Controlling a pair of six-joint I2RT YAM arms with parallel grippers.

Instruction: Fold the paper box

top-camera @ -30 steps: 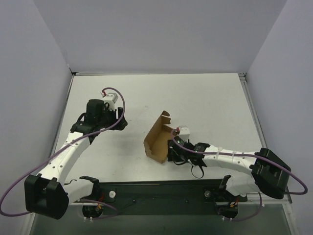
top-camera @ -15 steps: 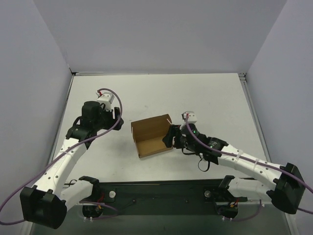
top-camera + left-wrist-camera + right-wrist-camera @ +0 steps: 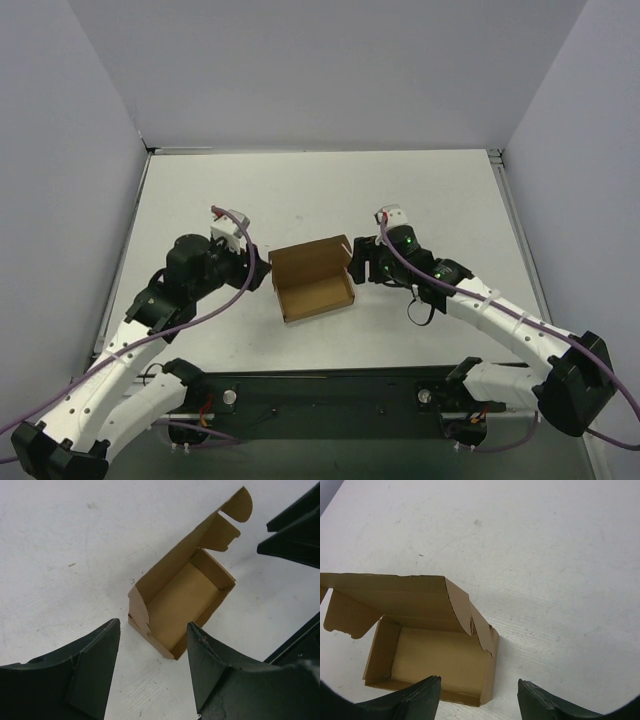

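Note:
The paper box (image 3: 316, 291) is a small brown cardboard tray lying flat on the table with its opening up and its lid flap standing at the far side. My left gripper (image 3: 262, 275) is open just off the box's left end. In the left wrist view the box (image 3: 186, 602) lies ahead of the left gripper (image 3: 155, 626), its near corner between the fingertips without touching them. My right gripper (image 3: 354, 264) is open at the box's right end. In the right wrist view the right gripper (image 3: 479, 681) straddles the end wall of the box (image 3: 432, 652), with both fingers apart from the cardboard.
The white table (image 3: 400, 190) is walled by pale grey panels on the left, back and right. A black rail (image 3: 330, 385) with both arm bases runs along the near edge.
The box, at the right gripper with its lid flap to the left a second ago, now has the flap at the far side. The right gripper has opened wider and backed off. The left arm has swung in to the box's left end.

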